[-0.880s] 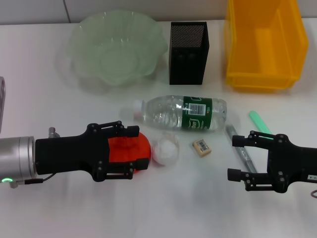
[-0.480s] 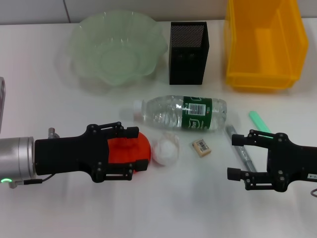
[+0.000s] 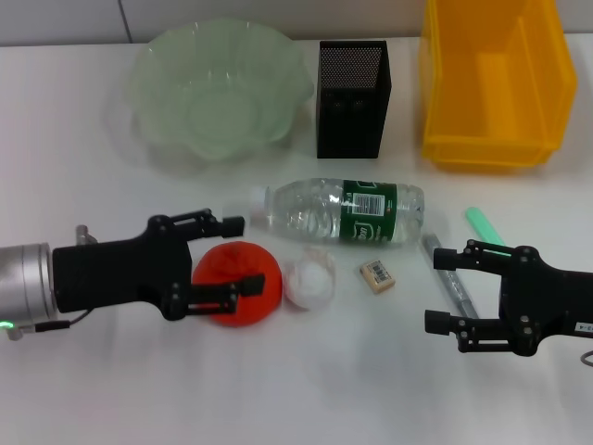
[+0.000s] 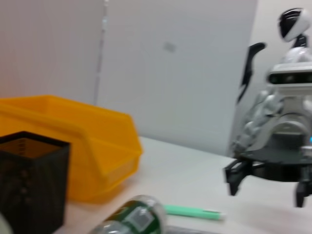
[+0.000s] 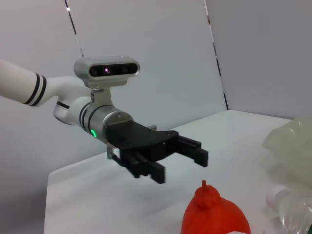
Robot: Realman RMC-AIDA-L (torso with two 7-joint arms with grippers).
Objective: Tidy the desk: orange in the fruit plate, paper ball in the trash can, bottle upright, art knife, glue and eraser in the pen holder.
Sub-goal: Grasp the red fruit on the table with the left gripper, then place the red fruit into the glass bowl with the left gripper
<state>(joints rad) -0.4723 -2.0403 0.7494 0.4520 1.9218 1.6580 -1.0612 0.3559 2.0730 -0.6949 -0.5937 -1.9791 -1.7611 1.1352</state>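
1. Pulled back from orange [image 3: 237, 283]: left pincer [image 3: 232, 256] now spread open, holding nothing
2. Orange resting on counter [image 3: 83, 167], not yet in fruit plate [image 3: 148, 69]
3. Right pincer [image 3: 451, 292] open, empty, parked beside art knife [image 3: 451, 283]

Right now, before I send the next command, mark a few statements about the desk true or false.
1. The left gripper is open around the orange. True; from the right wrist view, it sits above the fruit.
2. The water bottle stands upright. False: it lies on its side.
3. The paper ball is in the yellow bin. False: it sits on the table beside the orange.
4. The eraser lies on the table near the bottle. True.
5. The right gripper holds the pen. False: it is open, holding nothing.
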